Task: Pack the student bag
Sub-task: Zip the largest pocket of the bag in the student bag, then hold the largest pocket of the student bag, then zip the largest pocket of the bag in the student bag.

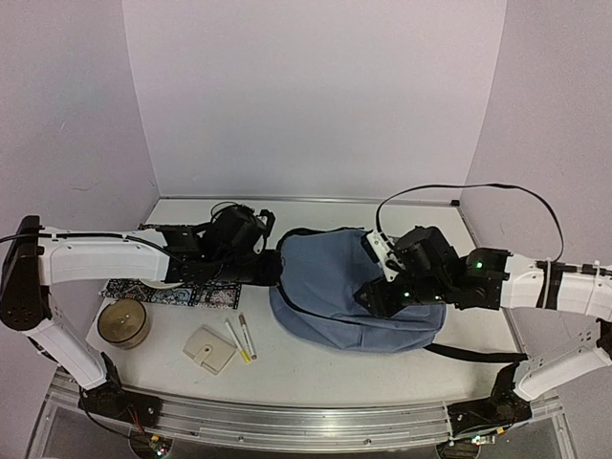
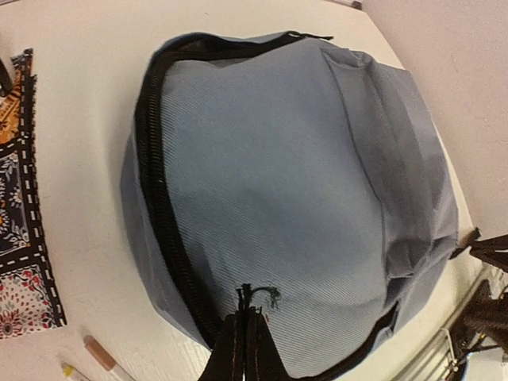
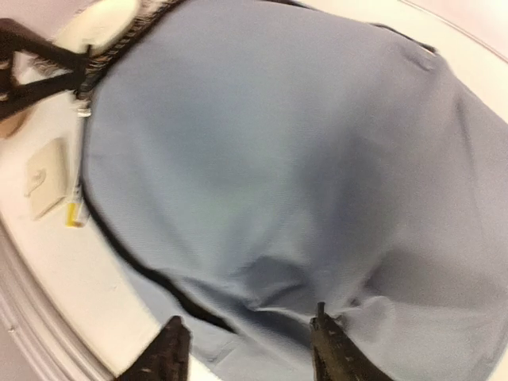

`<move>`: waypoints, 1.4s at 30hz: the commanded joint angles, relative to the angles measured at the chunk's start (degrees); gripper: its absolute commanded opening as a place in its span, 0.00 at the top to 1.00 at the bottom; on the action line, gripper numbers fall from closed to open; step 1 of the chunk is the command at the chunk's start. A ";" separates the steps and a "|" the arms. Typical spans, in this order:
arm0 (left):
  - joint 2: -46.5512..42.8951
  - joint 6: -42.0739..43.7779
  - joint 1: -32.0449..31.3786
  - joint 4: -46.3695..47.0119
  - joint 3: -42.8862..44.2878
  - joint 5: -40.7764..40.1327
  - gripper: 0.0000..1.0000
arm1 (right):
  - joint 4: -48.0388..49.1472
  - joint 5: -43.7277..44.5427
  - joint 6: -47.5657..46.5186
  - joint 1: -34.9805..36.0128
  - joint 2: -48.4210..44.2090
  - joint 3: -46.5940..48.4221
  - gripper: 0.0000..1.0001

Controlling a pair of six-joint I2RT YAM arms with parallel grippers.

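The student bag (image 1: 349, 287), blue-grey with black zippers, lies flat on the tabletop (image 1: 316, 373), right of the middle and about midway between the far and near edges. One black strap (image 1: 473, 354) trails from under it toward the near right corner. The left arm reaches across from the left side, and the left gripper (image 2: 242, 353) sits at the bag's left end. In the left wrist view its fingers are pressed tight together on the black zipper band, with a small black zipper tab (image 2: 258, 295) poking up right at the tips. The right gripper (image 3: 248, 317) hangs over the bag's right half with its two fingers spread apart. The blue-grey fabric is rumpled between them, and this gripper holds nothing. A strip of dark patterned cloth (image 1: 172, 292) lies near the left edge of the tabletop, partly under the left arm. A round tan tin (image 1: 122, 322) sits just nearer the front on that side. Between the tin and the bag are a small cream wallet (image 1: 209, 348) and two pens (image 1: 247, 336) lying side by side, with the pens just beside the bag's near left corner.
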 commanded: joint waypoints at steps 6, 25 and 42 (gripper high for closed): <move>-4.43 -2.59 -0.72 7.12 0.32 9.90 1.00 | 15.70 0.45 -8.16 9.37 4.94 0.57 0.34; -6.00 -4.87 -0.61 6.64 0.49 4.59 1.00 | 19.87 14.31 -14.29 16.24 18.12 4.72 1.00; 4.66 3.58 11.96 2.54 11.55 -3.56 1.00 | 3.07 1.15 -8.28 16.24 -3.30 -8.16 1.00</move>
